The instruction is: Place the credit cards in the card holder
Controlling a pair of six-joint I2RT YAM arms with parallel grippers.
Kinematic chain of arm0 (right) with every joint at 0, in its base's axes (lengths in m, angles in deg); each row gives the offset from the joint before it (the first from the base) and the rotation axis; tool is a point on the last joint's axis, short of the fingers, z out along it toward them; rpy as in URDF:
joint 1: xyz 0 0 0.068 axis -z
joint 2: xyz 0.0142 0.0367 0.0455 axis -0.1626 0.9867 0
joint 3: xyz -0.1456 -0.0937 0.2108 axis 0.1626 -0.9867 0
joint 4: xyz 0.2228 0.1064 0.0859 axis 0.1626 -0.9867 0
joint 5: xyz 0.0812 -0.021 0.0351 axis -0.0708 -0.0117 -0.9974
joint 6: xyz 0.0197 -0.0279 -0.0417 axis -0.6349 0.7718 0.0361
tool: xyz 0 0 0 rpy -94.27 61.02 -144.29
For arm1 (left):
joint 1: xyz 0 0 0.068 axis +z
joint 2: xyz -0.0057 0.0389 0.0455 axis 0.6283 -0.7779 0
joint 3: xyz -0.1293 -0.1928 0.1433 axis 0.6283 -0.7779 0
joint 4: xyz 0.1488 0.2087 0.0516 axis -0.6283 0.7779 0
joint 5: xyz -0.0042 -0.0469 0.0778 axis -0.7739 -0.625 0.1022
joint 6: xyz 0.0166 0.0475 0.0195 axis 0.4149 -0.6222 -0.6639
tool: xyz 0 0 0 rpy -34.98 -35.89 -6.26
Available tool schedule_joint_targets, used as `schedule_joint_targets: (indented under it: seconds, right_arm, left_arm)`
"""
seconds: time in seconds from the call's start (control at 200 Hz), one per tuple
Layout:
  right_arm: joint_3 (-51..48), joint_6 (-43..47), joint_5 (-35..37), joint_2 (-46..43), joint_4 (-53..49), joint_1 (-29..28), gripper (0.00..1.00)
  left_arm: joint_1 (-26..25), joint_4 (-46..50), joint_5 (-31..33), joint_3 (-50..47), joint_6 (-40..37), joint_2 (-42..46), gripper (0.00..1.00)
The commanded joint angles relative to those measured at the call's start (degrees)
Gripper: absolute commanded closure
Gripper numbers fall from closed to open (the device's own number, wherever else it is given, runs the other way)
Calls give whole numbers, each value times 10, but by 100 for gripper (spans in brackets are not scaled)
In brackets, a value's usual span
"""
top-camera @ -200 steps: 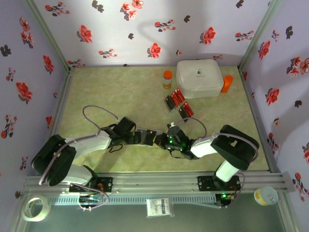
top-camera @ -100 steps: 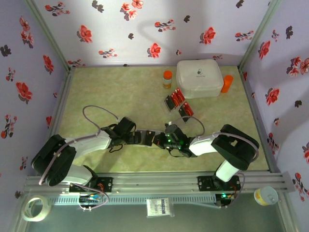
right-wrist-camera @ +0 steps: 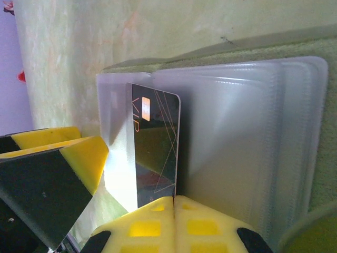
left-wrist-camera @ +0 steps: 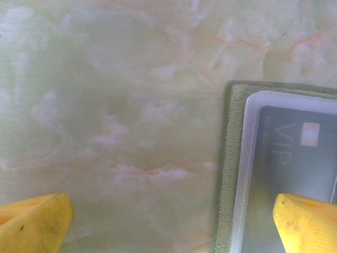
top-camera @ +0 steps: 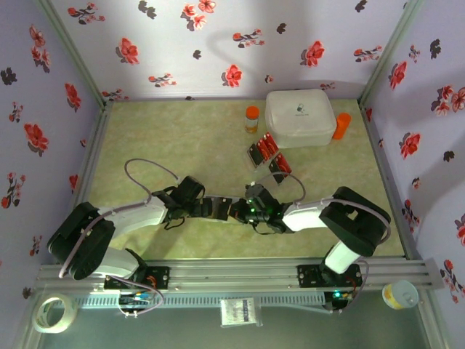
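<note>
The olive-green card holder (right-wrist-camera: 295,48) lies open on the table with its translucent sleeves (right-wrist-camera: 237,132) spread out. My right gripper (right-wrist-camera: 174,203) is shut on a black credit card (right-wrist-camera: 155,142) marked VIP, held on edge with its far end among the sleeves. My left gripper (left-wrist-camera: 168,221) stands open at the holder's left edge (left-wrist-camera: 226,174), and one yellow fingertip (left-wrist-camera: 305,224) is over a sleeve with the black card showing through. In the top view the left gripper (top-camera: 192,206) and right gripper (top-camera: 241,211) meet near the table's front. Loose red and black credit cards (top-camera: 265,153) lie further back.
A large white rounded box (top-camera: 300,118) stands at the back right, with an orange-capped bottle (top-camera: 251,118) to its left and another orange one (top-camera: 341,125) to its right. Flowered walls close in the table on three sides.
My right gripper has moved only slightly left with the black card, close to the left gripper over the holder. The left arm has stayed put.
</note>
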Motion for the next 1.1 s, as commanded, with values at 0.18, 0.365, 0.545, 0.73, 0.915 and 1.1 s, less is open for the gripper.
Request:
schedule_joint_targets:
  seconds: [0.18, 0.365, 0.545, 0.73, 0.915, 1.1]
  right_arm:
    - [51, 17, -46, 57, -21, -6, 100]
    - [90, 35, -71, 74, -52, -6, 100]
    - [127, 89, -67, 45, -147, -6, 80]
    - [167, 146, -37, 5, -255, -4, 70]
    - [217, 185, -17, 7, -319, -3, 78]
    - [246, 197, -13, 40, -332, -4, 92]
  left_arm:
    - [-2, 32, 6, -12, 13, -15, 0]
    - [-1, 38, 7, -6, 26, 6, 0]
    - [5, 55, 25, -5, 50, 34, 0]
    - [11, 81, 59, -20, 73, 63, 0]
    - [22, 87, 72, -42, 90, 84, 0]
    - [27, 79, 67, -51, 87, 78, 0]
